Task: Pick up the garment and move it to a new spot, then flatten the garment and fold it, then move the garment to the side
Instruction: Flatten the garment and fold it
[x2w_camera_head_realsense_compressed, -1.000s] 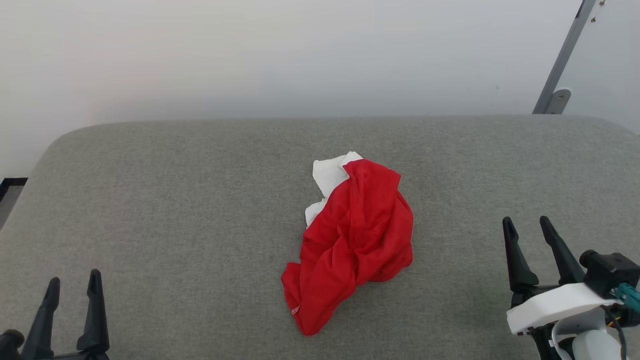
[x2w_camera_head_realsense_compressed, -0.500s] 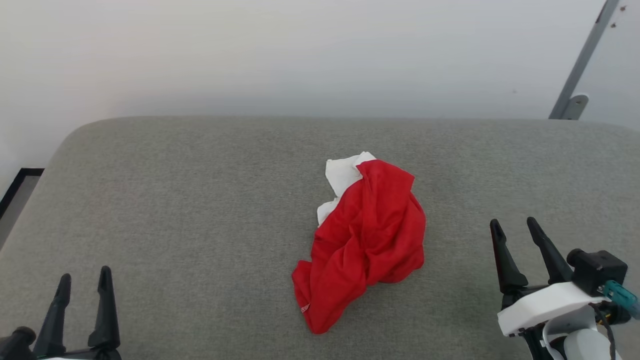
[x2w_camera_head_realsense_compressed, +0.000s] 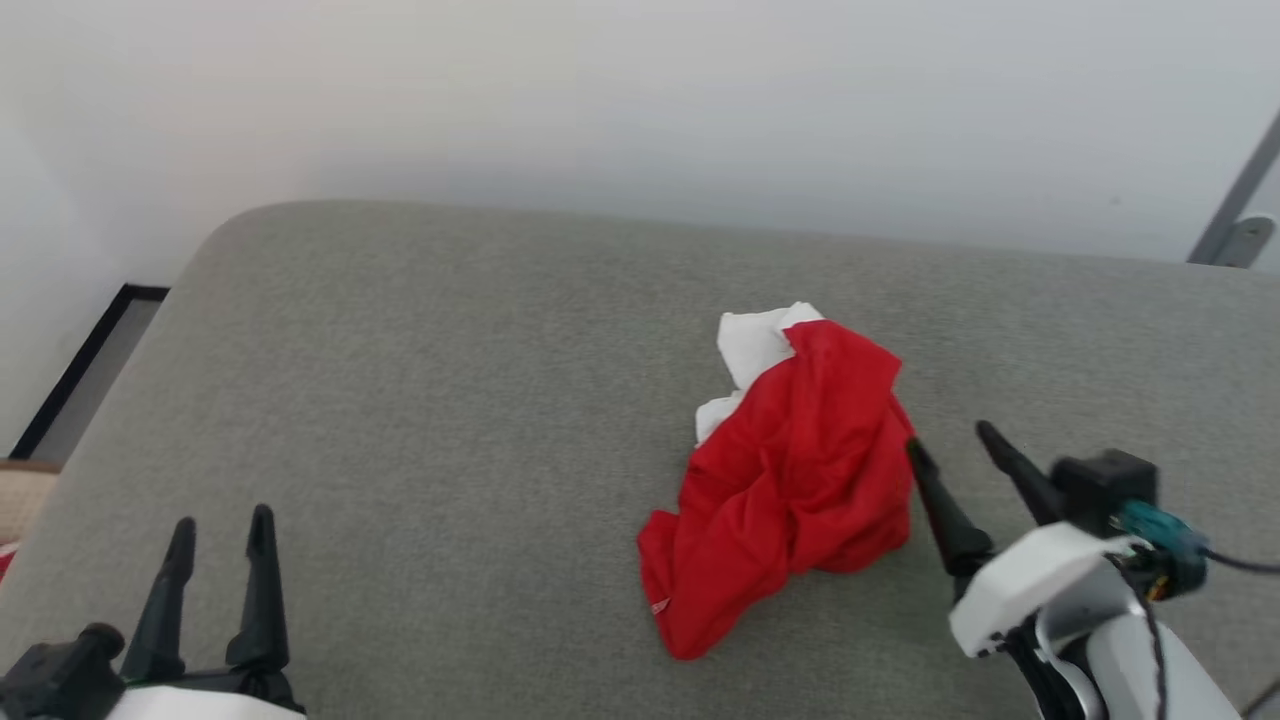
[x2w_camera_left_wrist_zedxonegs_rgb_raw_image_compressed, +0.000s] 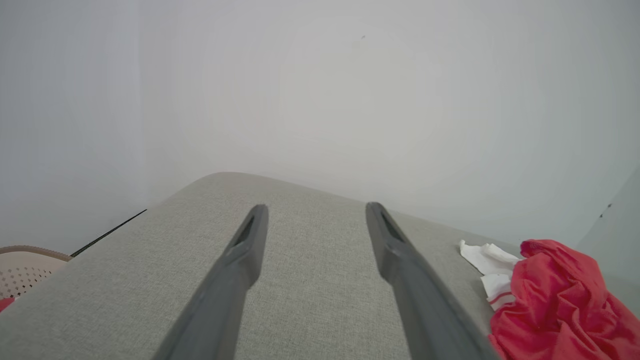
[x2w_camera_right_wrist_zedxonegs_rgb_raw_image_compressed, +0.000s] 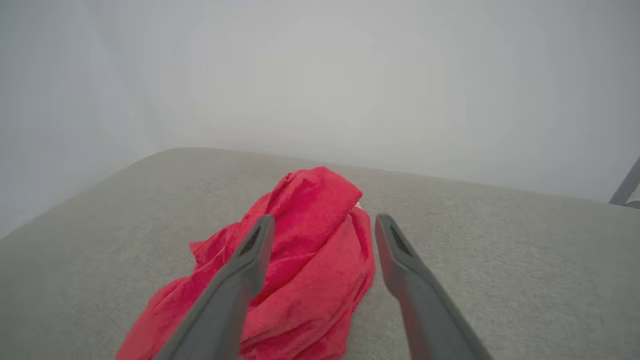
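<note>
We see the garment (x2w_camera_head_realsense_compressed: 795, 480) lying in a crumpled red heap on the grey padded surface (x2w_camera_head_realsense_compressed: 450, 400), right of centre in the head view. A bunched white part pokes out at its far end.

Our right gripper (x2w_camera_head_realsense_compressed: 948, 438) sits just beside the heap's right edge, with its two dark fingers spread wide and nothing between them. From the head view its inner finger (x2w_camera_head_realsense_compressed: 935, 505) lies right against the red cloth. In the right wrist view that same finger crosses in front of the fabric, while the other stands over bare padding. Whether the finger actually touches the cloth or only hovers close above it, we cannot tell from these angles.

Our left gripper (x2w_camera_head_realsense_compressed: 222, 518) is at the lower left, well apart from the garment and over bare grey padding. Its fingers are equally wide apart and hold nothing. In the left wrist view the red heap lies off to the right of the fingers, and the rim of a pale perforated basket (x2w_camera_left_wrist_zedxonegs_rgb_raw_image_compressed: 25, 265) shows beyond the surface's edge.
</note>
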